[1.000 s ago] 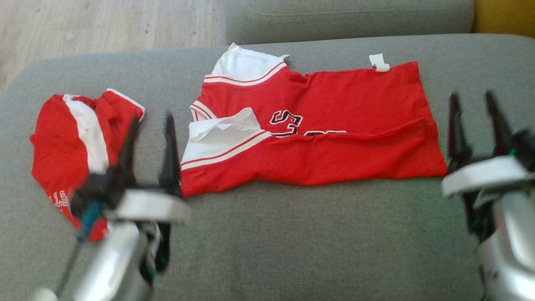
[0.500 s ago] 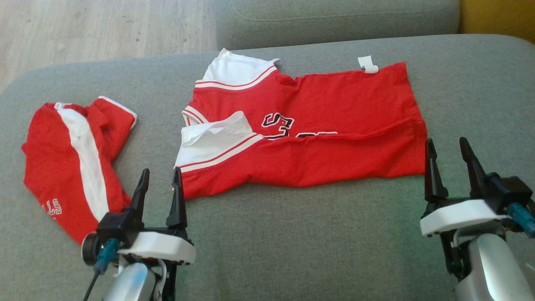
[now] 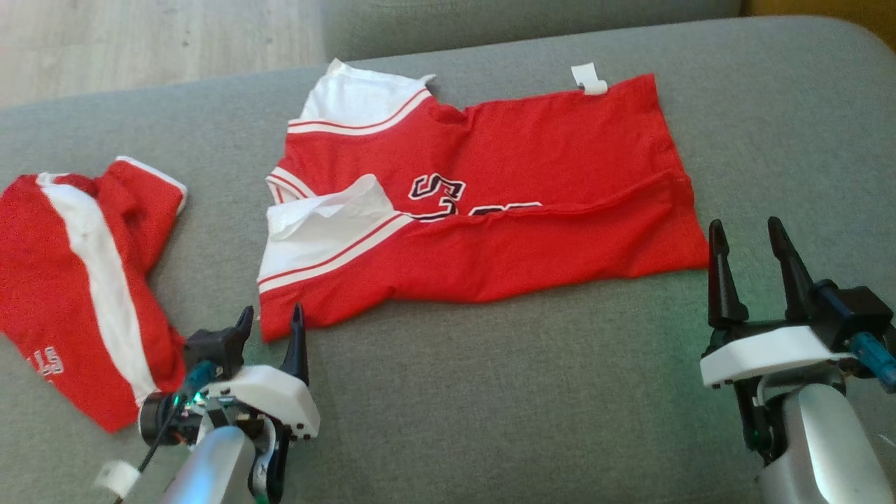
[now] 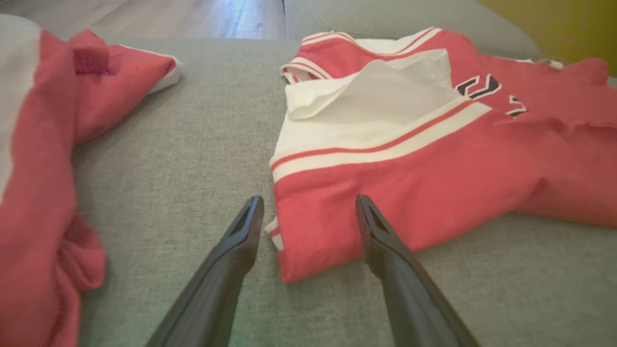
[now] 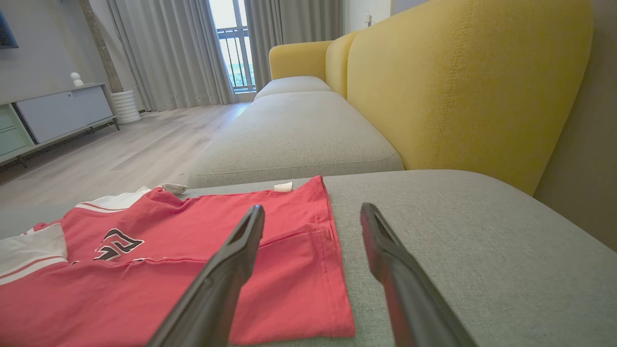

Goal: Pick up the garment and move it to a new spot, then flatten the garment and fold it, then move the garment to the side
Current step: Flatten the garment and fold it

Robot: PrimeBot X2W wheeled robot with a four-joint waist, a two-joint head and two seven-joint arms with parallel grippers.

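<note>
While garment (image 3: pixel 504 175) and second jersey (image 3: pixel 35 294) lie apart | clothes: two | left tool (image 3: pixel 271 309), right tool (image 3: pixel 743 224) released

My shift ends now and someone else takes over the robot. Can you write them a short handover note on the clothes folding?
Left gripper: open, holding nothing, fingers astride the near sleeve-end corner of the jersey.
Right gripper: open, holding nothing, just off the near hem corner.
Done: the jersey is spread on the sofa cushion, with its near long side folded over once.
Second red garment: crumpled at the left, apart from the jersey.
Left: probably grip both near corners, finish the fold, then move the jersey aside.
</note>
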